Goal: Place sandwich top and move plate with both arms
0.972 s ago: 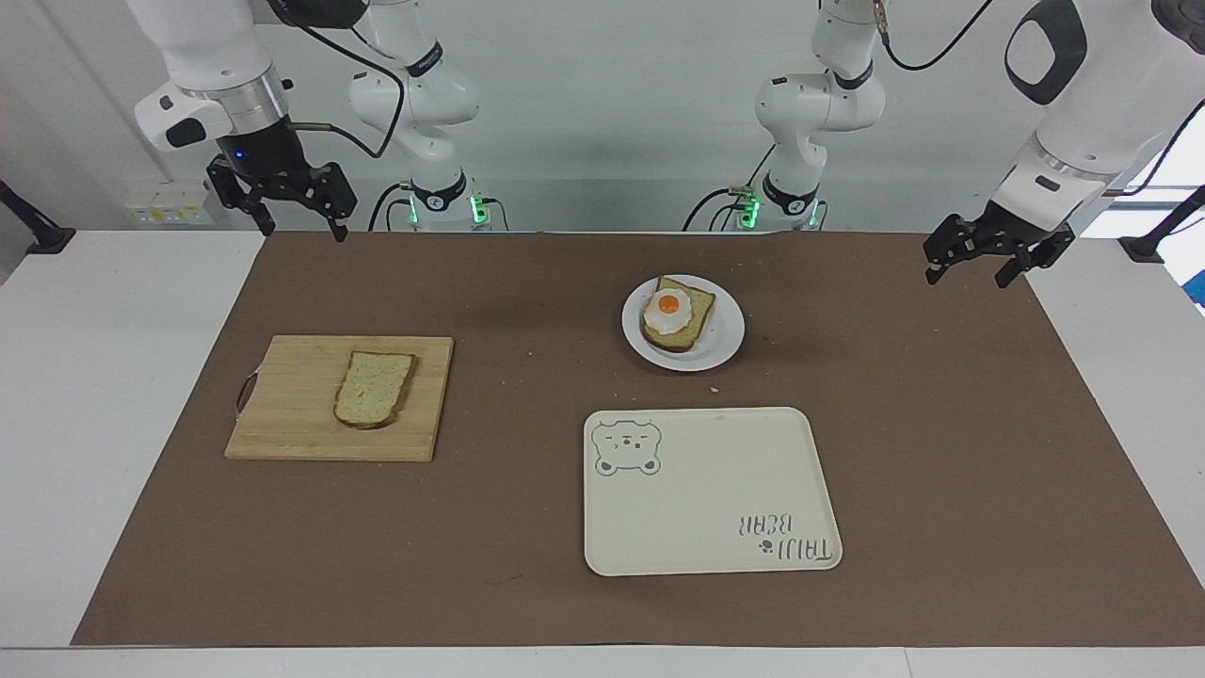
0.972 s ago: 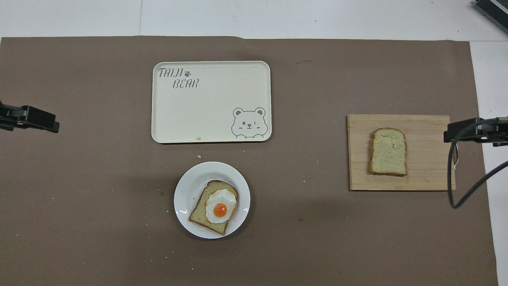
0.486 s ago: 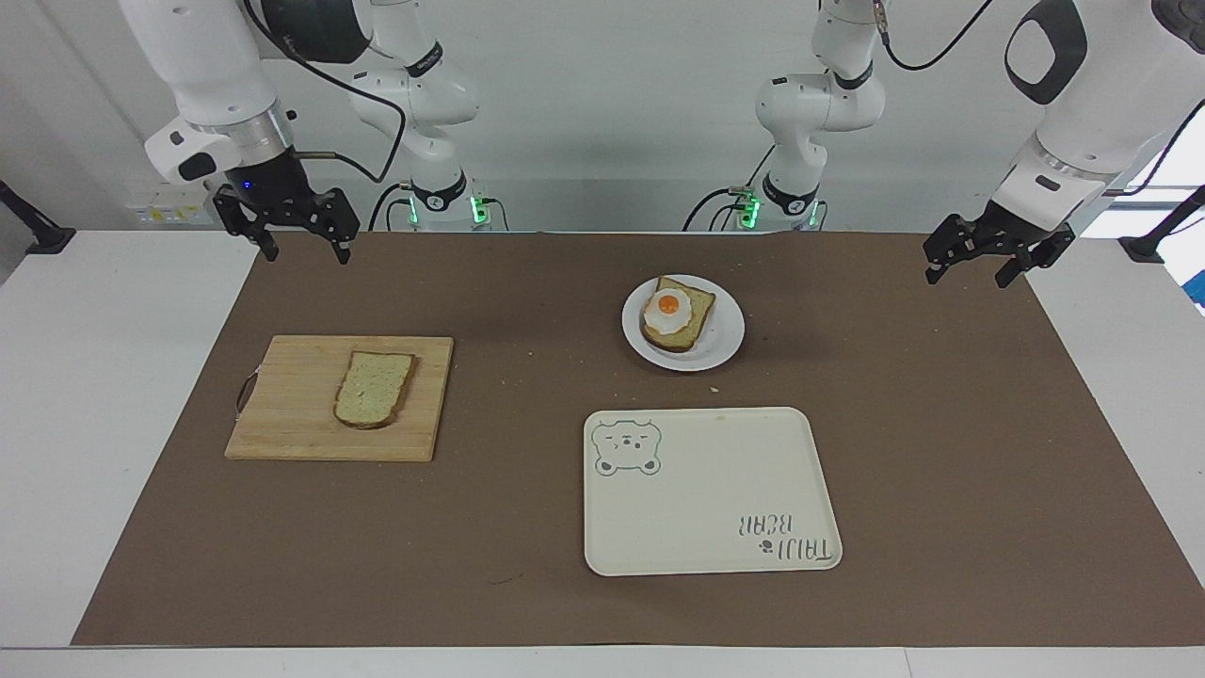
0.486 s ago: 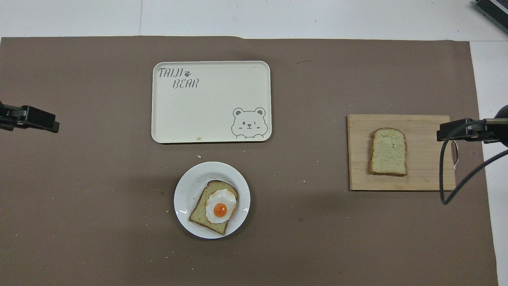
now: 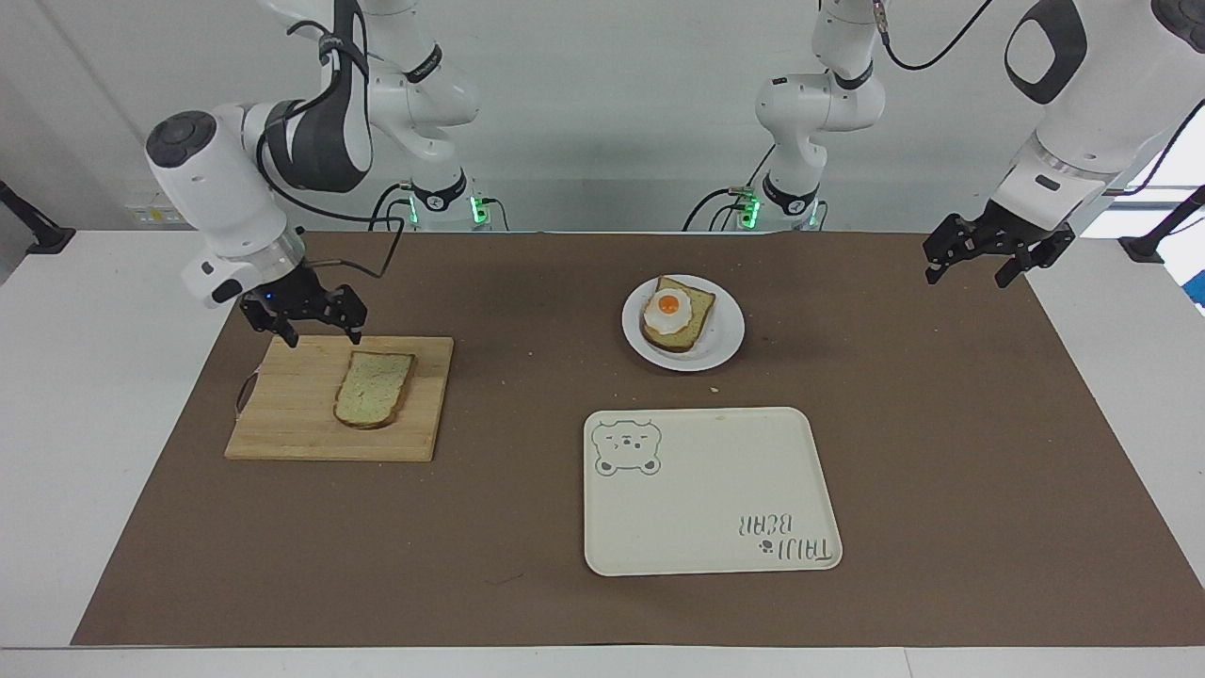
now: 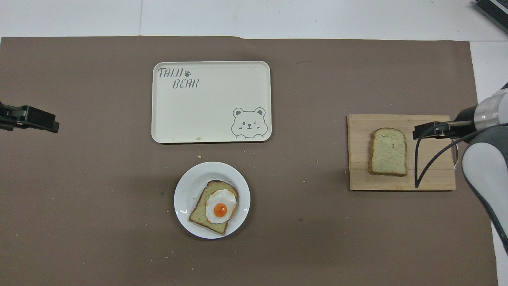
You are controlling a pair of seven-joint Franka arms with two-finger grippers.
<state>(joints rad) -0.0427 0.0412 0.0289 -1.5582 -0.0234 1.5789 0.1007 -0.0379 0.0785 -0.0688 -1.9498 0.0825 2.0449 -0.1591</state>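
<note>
Nothing is done yet: the plain pale bread slice lies on the wooden cutting board, the right gripper open and empty above the board's edge, the left gripper open, empty and waiting, the round white plate unmoved.

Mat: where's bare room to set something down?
Widest bare stretch of mat: left of the plate. More between tray and left gripper, and on the tray itself. Tighter between plate and tray; right gripper hangs over the board beside the bread.
</note>
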